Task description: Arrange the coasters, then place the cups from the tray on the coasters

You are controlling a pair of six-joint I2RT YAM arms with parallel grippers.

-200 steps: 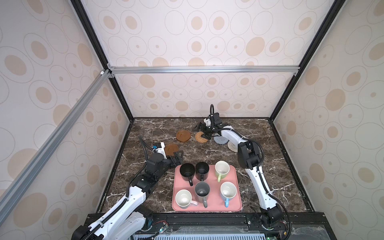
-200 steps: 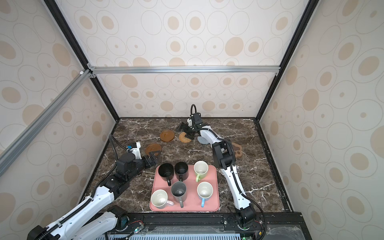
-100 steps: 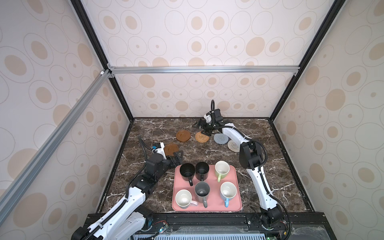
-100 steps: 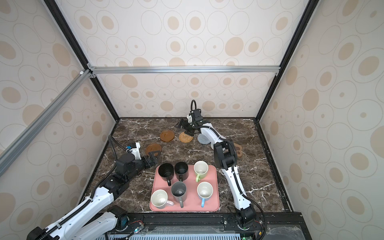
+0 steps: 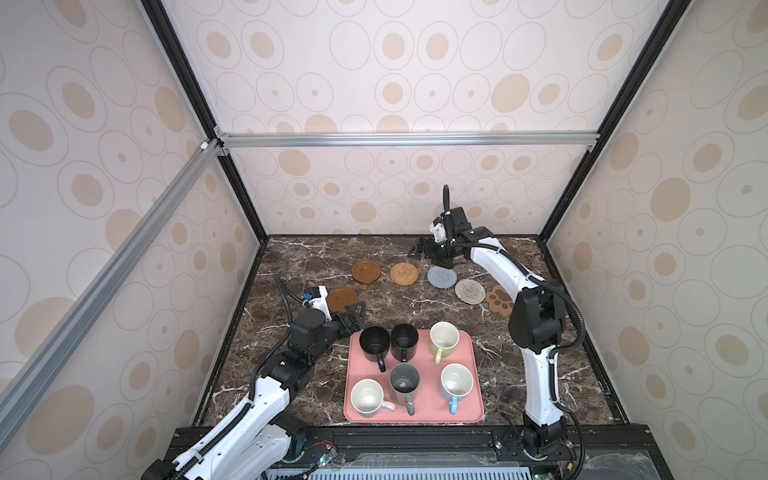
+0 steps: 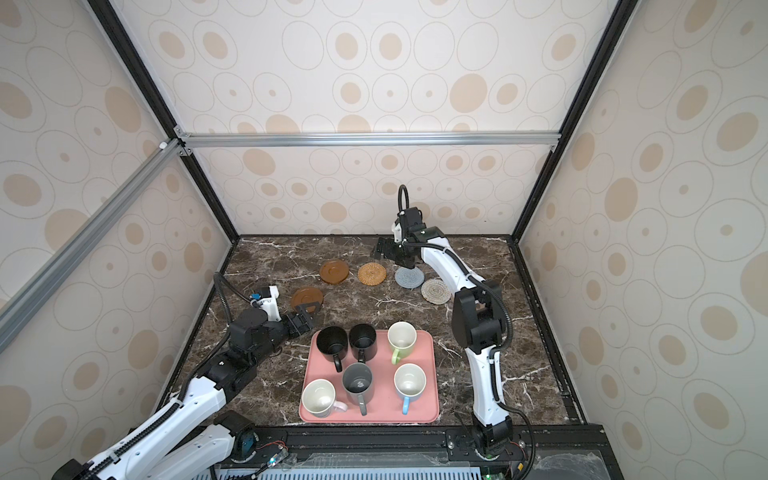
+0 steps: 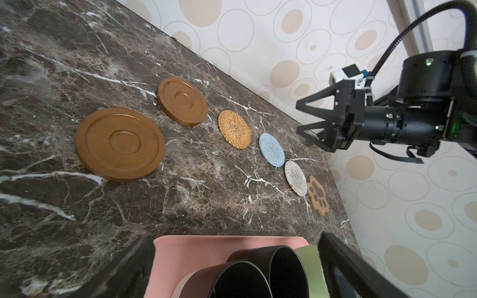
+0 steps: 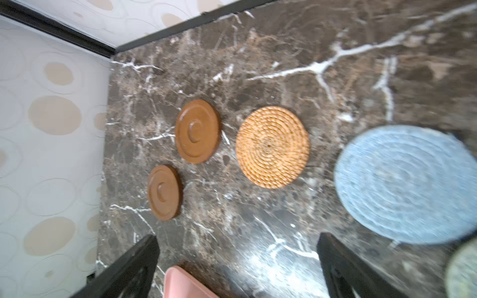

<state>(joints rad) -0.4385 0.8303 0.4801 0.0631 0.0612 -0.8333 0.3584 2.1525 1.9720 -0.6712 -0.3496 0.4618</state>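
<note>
Six flat coasters (image 5: 404, 274) are laid in an arc on the dark marble tabletop (image 5: 415, 307), from a brown wooden disc (image 5: 341, 298) to a brown paw-shaped mat (image 5: 498, 300). Six handled mugs (image 5: 444, 337) stand upright on the pink rectangular tray (image 5: 429, 395).

The left gripper (image 5: 354, 318) is held wide open and empty near a black mug (image 5: 374, 340). The right gripper (image 5: 420, 250), also wide open and empty, is raised near the blue-grey woven coaster (image 5: 441, 277).

The mugs are judged stiff, smooth, fairly heavy and breakable. A pinch across the rim wall, clear of the handle, is advised.
</note>
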